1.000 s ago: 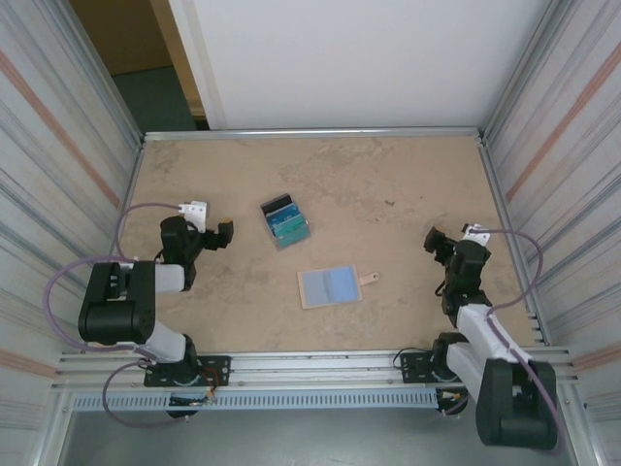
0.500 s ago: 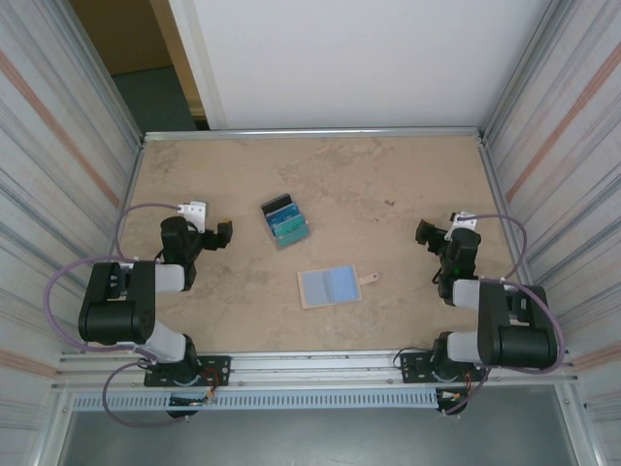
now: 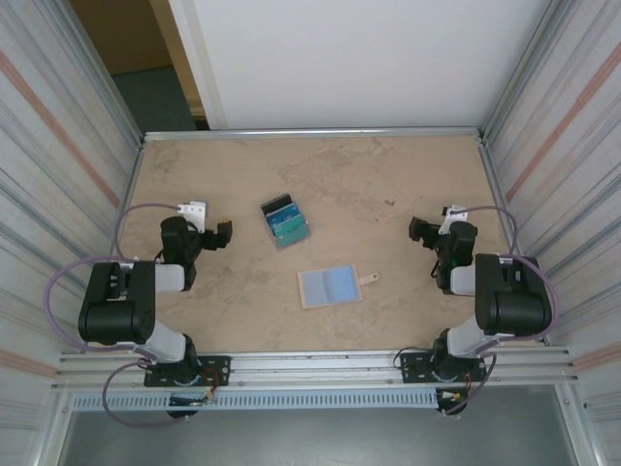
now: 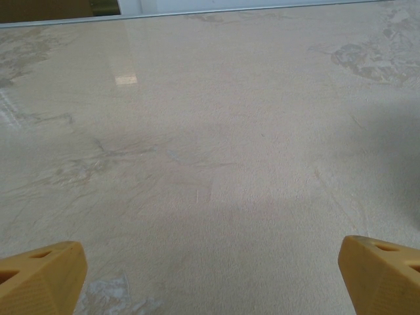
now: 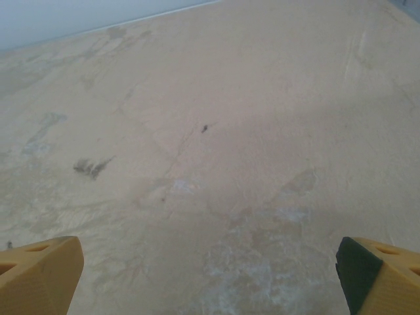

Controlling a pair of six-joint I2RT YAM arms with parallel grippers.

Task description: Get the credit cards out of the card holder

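The credit cards (image 3: 285, 221) lie fanned on the table left of centre, in black, blue and teal. The card holder (image 3: 330, 286) lies open and flat nearer the front, pale blue-grey faces up, with its small beige tab pointing right. My left gripper (image 3: 222, 234) stands open at the left, a short way left of the cards, with nothing in it. My right gripper (image 3: 418, 231) stands open at the right, well apart from the card holder. In the left wrist view the left gripper (image 4: 211, 275) spans bare tabletop, as does the right gripper (image 5: 210, 275) in the right wrist view.
The beige mottled table (image 3: 388, 175) is fenced by metal side walls (image 3: 68, 175) and a white back panel (image 3: 340, 58). Both arms are folded back near their bases at the front rail (image 3: 310, 364).
The right arm has folded back over its base, and its gripper has shifted a little to the left and farther from the front. The left arm, cards and card holder have not moved.
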